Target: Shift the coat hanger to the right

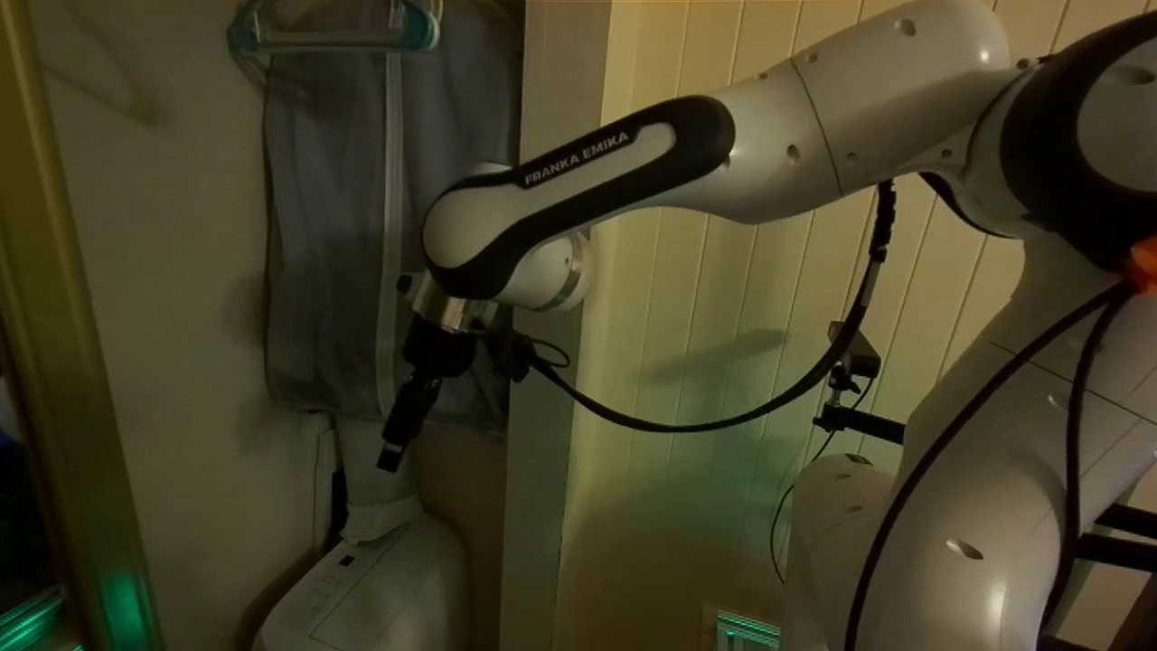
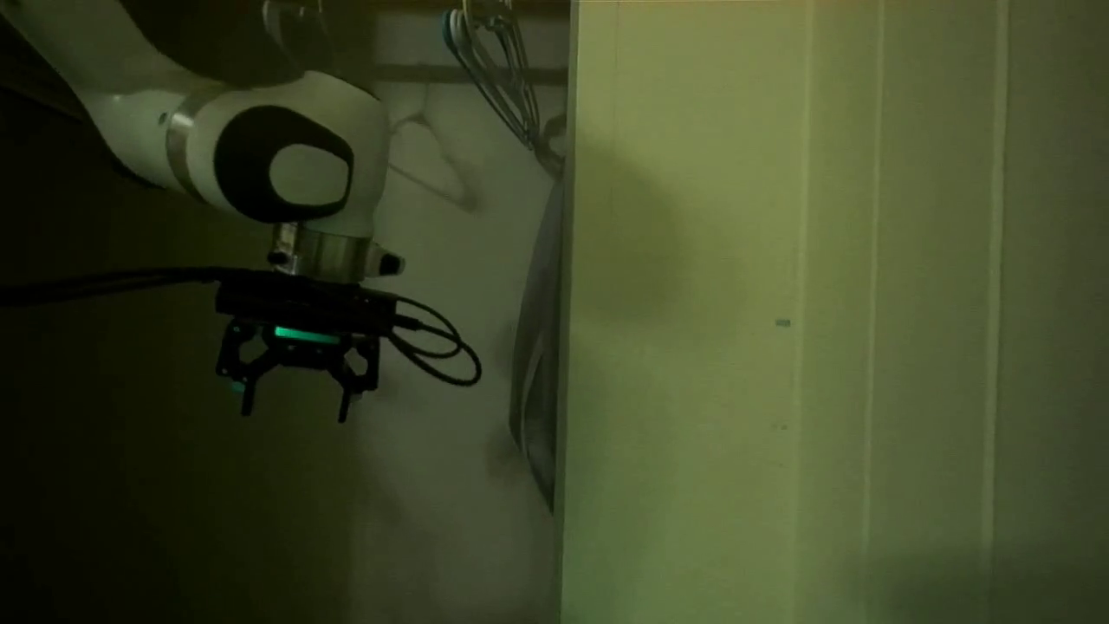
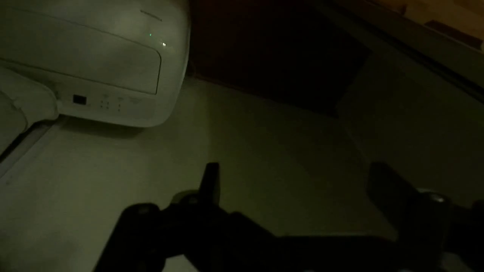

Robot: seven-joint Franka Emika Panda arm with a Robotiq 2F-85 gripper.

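Note:
The coat hanger [image 1: 330, 41], thin and pale teal-green with darker teal rounded ends, hangs at the top of an exterior view, its upper part cut off. The grey cloth [image 1: 330, 226] hangs below it. In an exterior view several hangers [image 2: 498, 74] hang close together at the top; I cannot tell which is the one with the cloth [image 2: 539, 381]. My gripper [image 1: 390, 457] is well below the hanger, in front of the cloth's lower edge. It also shows in an exterior view [image 2: 296, 416], pointing down with its fingers apart. In the wrist view the gripper [image 3: 295, 166] is open and empty.
A white appliance [image 1: 380, 579] with a thick hose stands below the gripper; it also shows in the wrist view [image 3: 94, 56]. A wall edge [image 2: 566, 347] stands beside the hangers and cloth. A pale hanger-like piece [image 2: 295, 30] hangs partly behind the arm. Cables loop from the wrist.

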